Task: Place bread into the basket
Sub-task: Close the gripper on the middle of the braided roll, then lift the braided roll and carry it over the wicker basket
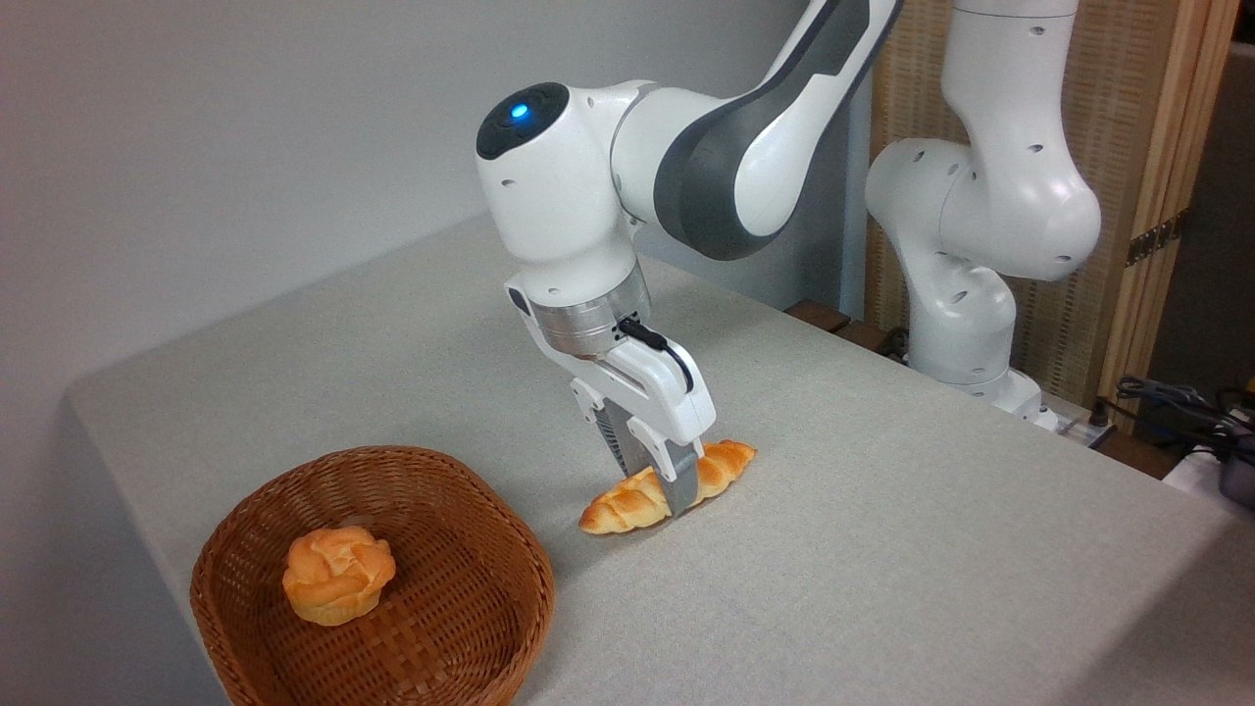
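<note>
The bread (620,508), a braided golden loaf with pointed ends, lies on the grey table just right of the basket. My gripper (655,487) comes down on its middle with one finger on each side. The near grey finger (680,479) covers the loaf's centre and the far one stands behind it. The fingers are open around the loaf, which still rests on the table. The basket (461,677), round and reddish-brown wicker, stands at the front left corner, a short way left of the loaf.
A small round orange bun (338,574) sits inside the basket, left of its centre. The arm's white base (966,324) stands at the back right, with cables (1177,412) beside it. The table's (882,549) left edge runs close beside the basket.
</note>
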`<state>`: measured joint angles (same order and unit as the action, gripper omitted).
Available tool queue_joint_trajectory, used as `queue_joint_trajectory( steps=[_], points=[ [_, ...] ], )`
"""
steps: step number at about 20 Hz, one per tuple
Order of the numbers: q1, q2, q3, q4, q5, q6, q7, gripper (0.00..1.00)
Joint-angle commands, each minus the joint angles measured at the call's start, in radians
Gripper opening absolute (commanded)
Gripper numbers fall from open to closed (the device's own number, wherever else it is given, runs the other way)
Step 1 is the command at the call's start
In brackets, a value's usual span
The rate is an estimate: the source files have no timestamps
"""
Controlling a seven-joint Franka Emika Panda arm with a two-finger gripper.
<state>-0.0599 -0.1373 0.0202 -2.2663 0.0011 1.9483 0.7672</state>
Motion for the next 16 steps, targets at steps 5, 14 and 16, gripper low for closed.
queue_joint_trajectory(
  steps=[5,14,16],
  points=[
    [-0.001,0.001,0.012,0.004,-0.003,-0.046,0.037,0.25],
    [0.008,0.149,0.021,0.537,-0.096,-0.284,0.058,0.27],
    [0.011,0.243,0.021,0.669,-0.099,-0.269,0.06,0.3]
  ],
)
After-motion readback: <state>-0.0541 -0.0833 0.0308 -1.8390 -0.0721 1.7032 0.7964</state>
